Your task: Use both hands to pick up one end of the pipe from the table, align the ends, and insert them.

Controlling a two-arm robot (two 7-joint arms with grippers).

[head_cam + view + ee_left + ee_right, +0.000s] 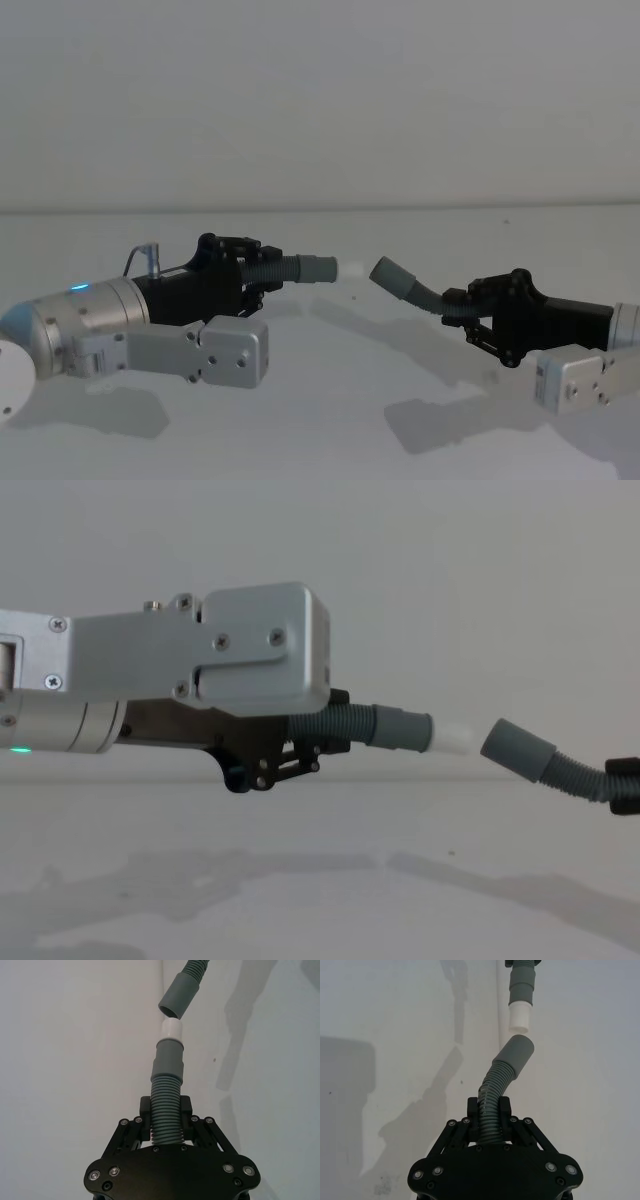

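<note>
The left gripper point(258, 280) is clenched on the ribbed body of one hose piece point(290, 268), holding it up off the white surface point(330, 400). This piece runs nearly level toward the other arm and ends in a smooth grey cuff point(317, 268) with a narrower white tip point(350, 268). In the left wrist view the two fingers point(145, 1107) press against either side of the ribbed hose just behind that cuff.

The right gripper point(470, 315) grasps the second hose piece point(425, 295) by its ribbed part, also clear of the surface. This piece bends upward out of the gripper and ends in a plain hollow cuff point(390, 275) whose open mouth faces the white tip at a tilt.

The two ends are near each other but apart. In the chest view the white tip point(452, 737) sits just beside the hollow cuff point(517, 748), with a small gap between them, and the hollow cuff is angled rather than in line with the tip. In the right wrist view the white tip point(520, 1016) hangs just beyond the hollow cuff point(516, 1055), slightly off to one side of its mouth.
</note>
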